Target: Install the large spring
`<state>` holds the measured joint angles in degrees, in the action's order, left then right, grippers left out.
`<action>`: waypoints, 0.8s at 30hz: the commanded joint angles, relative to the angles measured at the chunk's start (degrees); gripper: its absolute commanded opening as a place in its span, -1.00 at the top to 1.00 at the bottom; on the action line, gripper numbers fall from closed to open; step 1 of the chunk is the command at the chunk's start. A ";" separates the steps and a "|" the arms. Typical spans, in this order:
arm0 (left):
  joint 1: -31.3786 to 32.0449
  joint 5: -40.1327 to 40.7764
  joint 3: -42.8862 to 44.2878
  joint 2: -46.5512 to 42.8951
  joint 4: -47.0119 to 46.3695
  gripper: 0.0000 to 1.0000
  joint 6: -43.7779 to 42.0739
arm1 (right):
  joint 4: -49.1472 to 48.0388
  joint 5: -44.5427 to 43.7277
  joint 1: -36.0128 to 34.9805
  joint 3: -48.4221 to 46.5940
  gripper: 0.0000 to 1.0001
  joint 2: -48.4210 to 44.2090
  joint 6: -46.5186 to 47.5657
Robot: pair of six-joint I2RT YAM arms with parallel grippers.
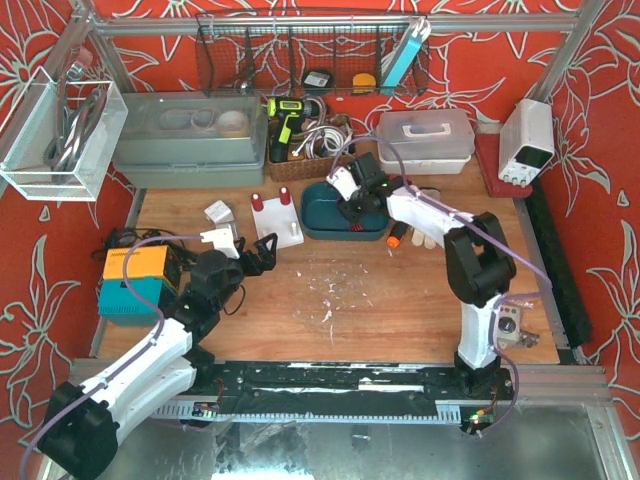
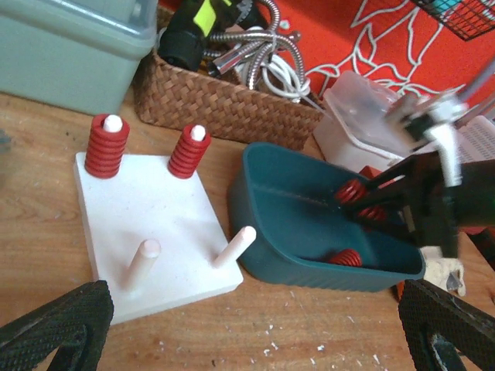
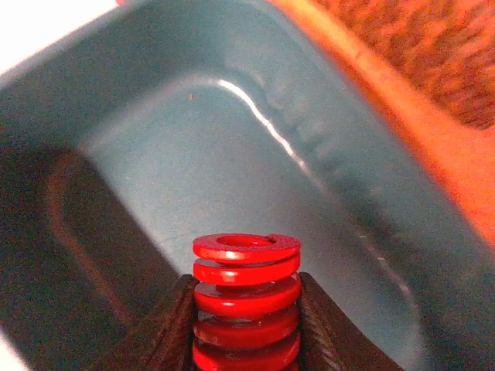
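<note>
A white peg board lies on the table, also seen from above. Its two far pegs carry red springs. Its two near pegs are bare. A teal bin right of the board holds loose red springs. My right gripper is inside the bin and is shut on a red spring, which stands upright between the fingers. My left gripper is open and empty, just short of the board's near edge.
A wicker basket with tools and a grey-green box stand behind the board. A clear lidded box is behind the bin. An orange and teal device sits at the left. White crumbs litter the table's middle.
</note>
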<state>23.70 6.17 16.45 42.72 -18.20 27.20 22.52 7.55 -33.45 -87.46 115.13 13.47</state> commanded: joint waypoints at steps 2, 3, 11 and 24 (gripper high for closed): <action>0.38 -0.90 4.64 0.20 5.42 -1.00 4.50 | -8.43 1.07 -2.06 6.33 1.00 -10.37 2.95; 0.38 -2.13 5.61 0.39 6.36 -1.00 4.52 | -10.31 1.07 -2.84 8.49 1.00 -12.27 3.58; 0.30 -11.87 12.11 1.22 11.94 -0.54 4.65 | -24.46 0.95 -9.55 24.67 1.00 -27.02 3.27; 0.37 -33.25 18.55 7.26 12.96 -0.24 5.12 | -40.53 4.17 -19.60 42.50 1.00 -42.72 0.09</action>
<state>23.73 -18.24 32.53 49.54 -5.04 31.99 -11.66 10.83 -51.27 -46.11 74.43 14.81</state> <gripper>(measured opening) 0.595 0.326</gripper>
